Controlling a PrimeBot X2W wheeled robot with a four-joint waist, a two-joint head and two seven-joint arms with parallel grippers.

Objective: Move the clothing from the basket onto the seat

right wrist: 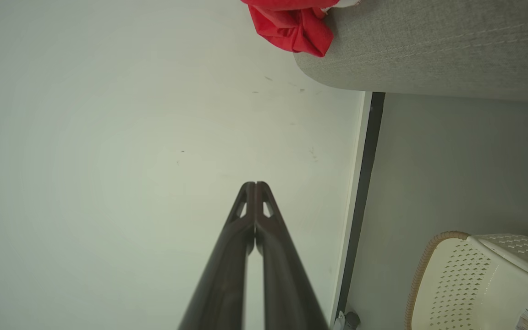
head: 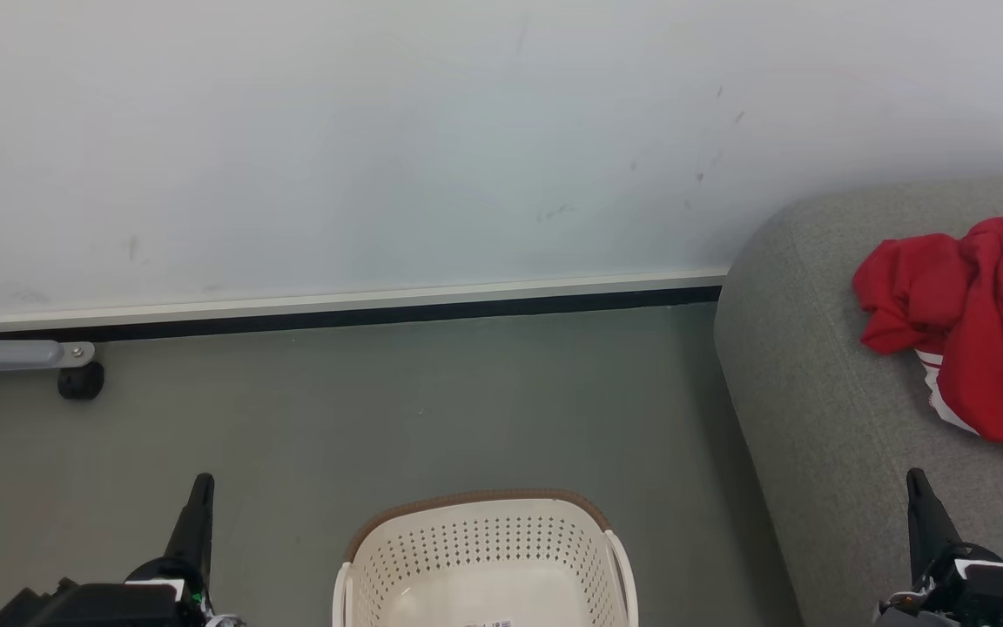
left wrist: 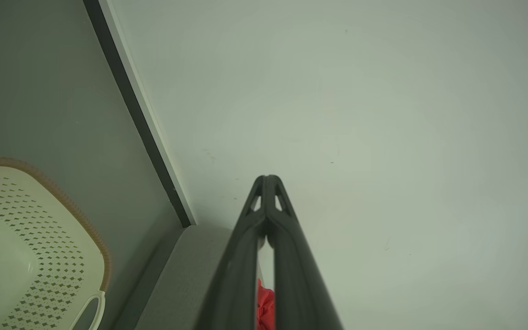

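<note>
Premises: a plain indoor room with household furnishing. The bare white wall (head: 380, 131), scuffed in places, meets a smooth grey-green floor (head: 423, 409) at a white skirting (head: 380, 300) with a black strip beneath. A grey woven upholstered seat (head: 815, 392) stands by the wall at the right, with red clothing (head: 980, 331) crumpled on it. A cream perforated laundry basket (head: 484, 540) with a brown rim sits on the floor near the seat. A grey metal leg (head: 5, 354) on a black castor (head: 81, 380) shows at the left. Whether this is a home or a furnished test room cannot be told
</note>
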